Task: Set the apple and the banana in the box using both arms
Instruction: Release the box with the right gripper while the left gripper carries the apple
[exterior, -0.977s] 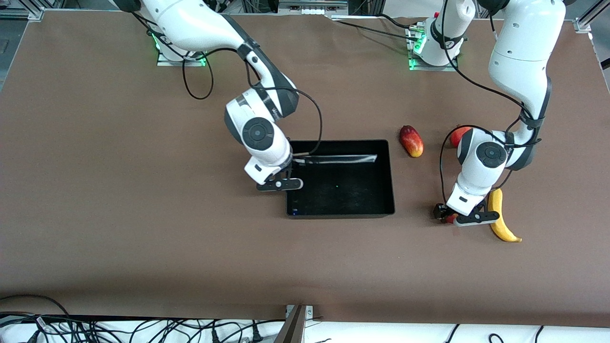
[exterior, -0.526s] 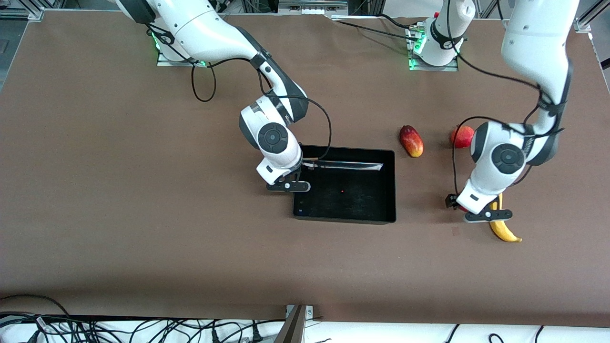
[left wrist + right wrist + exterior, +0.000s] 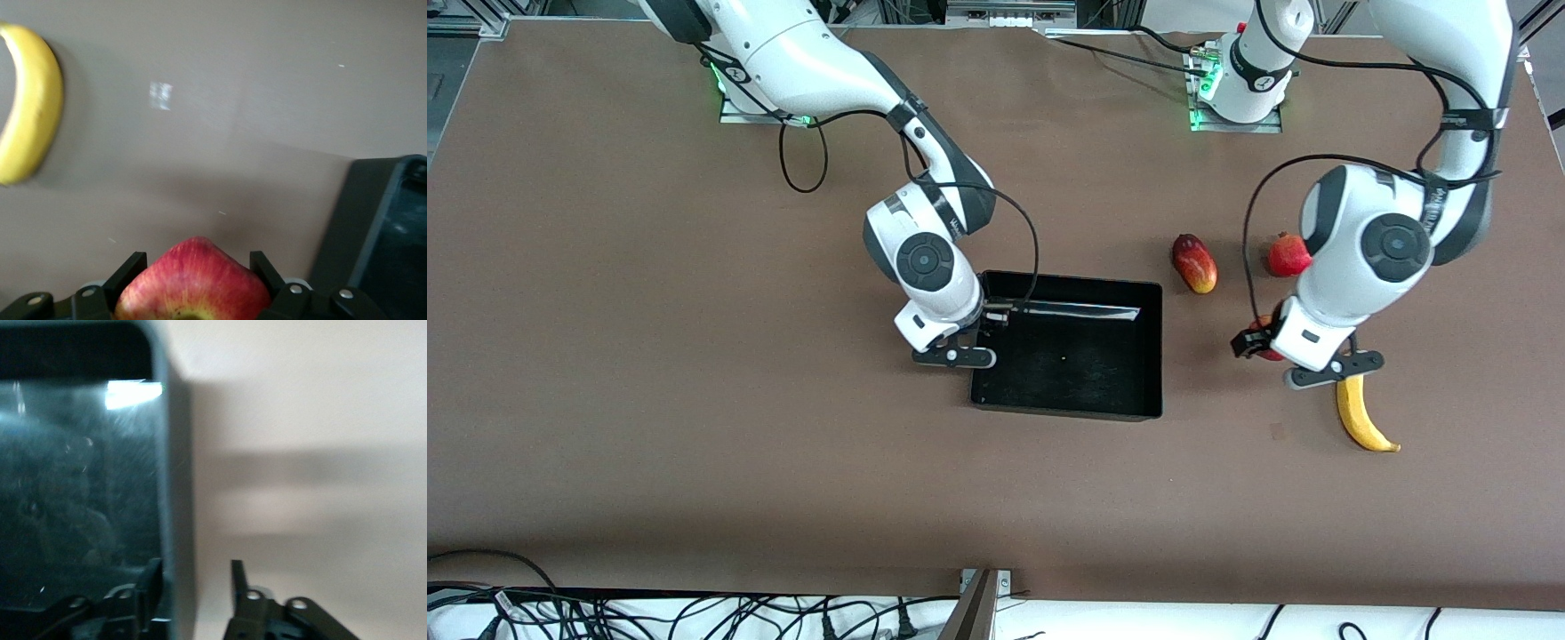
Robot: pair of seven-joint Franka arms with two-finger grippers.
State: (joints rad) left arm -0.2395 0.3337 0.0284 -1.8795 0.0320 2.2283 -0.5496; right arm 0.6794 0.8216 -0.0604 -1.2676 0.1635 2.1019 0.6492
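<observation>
Lifted since a second ago: left gripper (image 3: 1261, 347) carries the apple (image 3: 1260, 338) clamped between its fingers, right of frame, above the table. Banana (image 3: 1359, 416) lies lower right, long axis near-vertical. Box (image 3: 1152, 356) sits centre, toward which the apple must travel; right gripper (image 3: 996, 320) is opening above its wall.

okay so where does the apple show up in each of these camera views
Front view: the apple is up in the left gripper, over bare table between the box and the banana.
Left wrist view: the apple sits between the gripper's fingers at the bottom edge.
Right wrist view: not in it.
Shared landmark: the box, also in the left wrist view and the right wrist view.
</observation>
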